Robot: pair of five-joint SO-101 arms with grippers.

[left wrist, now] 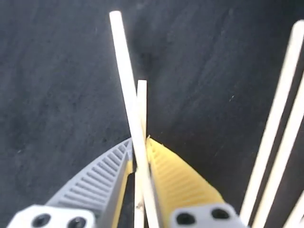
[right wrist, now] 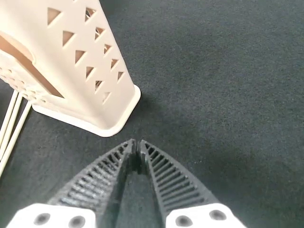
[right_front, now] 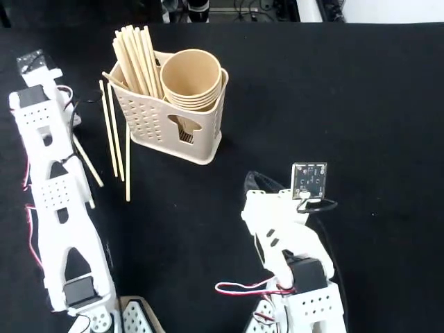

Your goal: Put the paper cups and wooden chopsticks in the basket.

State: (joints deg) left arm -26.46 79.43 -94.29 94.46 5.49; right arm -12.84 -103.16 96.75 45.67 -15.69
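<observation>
Left end effector (left wrist: 139, 142) clamps two chopsticks (left wrist: 127, 80); right end effector (right wrist: 137, 142), closed, sits near basket (right wrist: 85, 80) corner.

- The paper cups (right_front: 191, 73) sit nested in the basket (right_front: 173, 135). Its wall hides everything below their rims, so their number is unclear.
- The bundled chopsticks (right_front: 135, 55) have their lower ends hidden inside it.
- Two chopsticks (left wrist: 126, 80) vanish between the fingers of the left end effector (left wrist: 140, 156), their near ends cut off.
- The loose chopsticks (left wrist: 280, 118) are blurred and cut by the picture's edges.
- In the right wrist view the basket runs off two edges.
</observation>
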